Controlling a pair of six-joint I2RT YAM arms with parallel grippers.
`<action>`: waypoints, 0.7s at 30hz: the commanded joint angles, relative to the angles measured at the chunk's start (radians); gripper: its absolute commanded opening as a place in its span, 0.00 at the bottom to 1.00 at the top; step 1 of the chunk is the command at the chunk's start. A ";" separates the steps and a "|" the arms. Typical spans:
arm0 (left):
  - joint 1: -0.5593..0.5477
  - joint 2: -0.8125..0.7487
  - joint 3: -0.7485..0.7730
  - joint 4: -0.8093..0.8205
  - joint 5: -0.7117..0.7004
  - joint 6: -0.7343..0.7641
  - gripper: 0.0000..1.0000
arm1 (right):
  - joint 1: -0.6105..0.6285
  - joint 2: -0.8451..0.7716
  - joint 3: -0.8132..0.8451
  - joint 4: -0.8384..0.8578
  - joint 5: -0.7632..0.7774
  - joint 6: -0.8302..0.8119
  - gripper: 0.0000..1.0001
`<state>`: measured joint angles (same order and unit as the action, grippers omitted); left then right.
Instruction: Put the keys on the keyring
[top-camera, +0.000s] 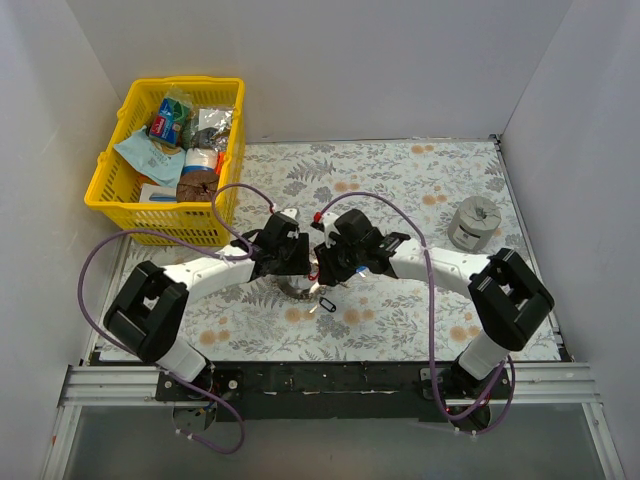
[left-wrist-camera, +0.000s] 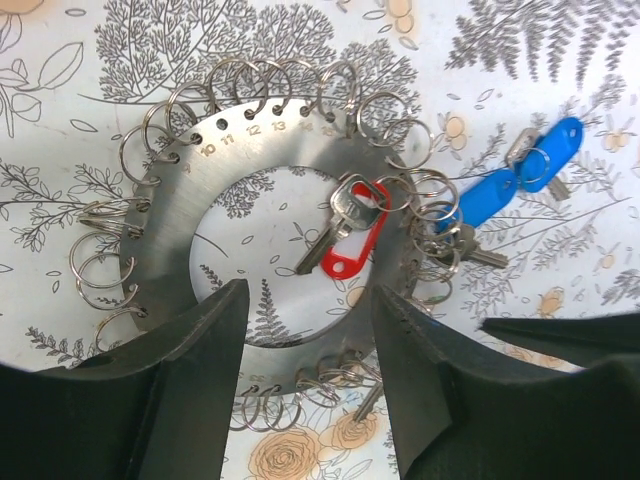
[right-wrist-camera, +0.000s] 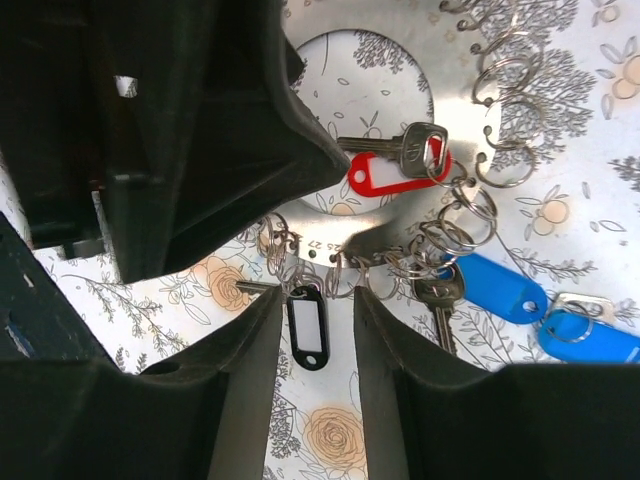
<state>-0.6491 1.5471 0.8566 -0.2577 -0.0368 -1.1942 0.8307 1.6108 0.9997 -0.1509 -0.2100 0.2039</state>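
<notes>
Two grippers are seen close together over the keyring (left-wrist-camera: 200, 200) at the middle of a floral-patterned table (top-camera: 420, 180). The keyring, a flat silvery disc with an open centre and a rim hung with many small split rings (left-wrist-camera: 100, 270), is laid flat on the cloth. The left gripper (left-wrist-camera: 310, 292) is shown with its fingers spread, the near arc of the disc framed between them; whether the metal is touched cannot be told. The right gripper (right-wrist-camera: 318, 300) is likewise parted, and a small black tag (right-wrist-camera: 307, 328), hung from the rim, is seen in the gap and is not pinched. One red-tagged key (left-wrist-camera: 345, 235) appears hooked to a split ring and is laid across the disc's inner edge. Two blue-tagged keys (left-wrist-camera: 495, 195) are seen just outside the rim on the same side, on the cloth; whether they are attached cannot be told. A yellow basket (top-camera: 150, 222) of packaged goods is set at the far left corner, and a squat grey cylinder (top-camera: 473, 222) is placed well apart at the right.
</notes>
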 joint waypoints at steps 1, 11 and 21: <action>0.019 -0.079 -0.019 0.015 0.024 -0.013 0.52 | -0.001 0.040 0.027 0.042 -0.072 -0.023 0.42; 0.150 -0.168 -0.096 0.097 0.255 -0.062 0.62 | -0.001 0.144 0.083 0.022 -0.077 -0.034 0.39; 0.186 -0.173 -0.129 0.120 0.298 -0.065 0.63 | 0.001 0.190 0.112 -0.019 -0.043 -0.035 0.34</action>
<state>-0.4664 1.4063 0.7410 -0.1589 0.2253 -1.2572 0.8307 1.7870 1.0721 -0.1577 -0.2615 0.1814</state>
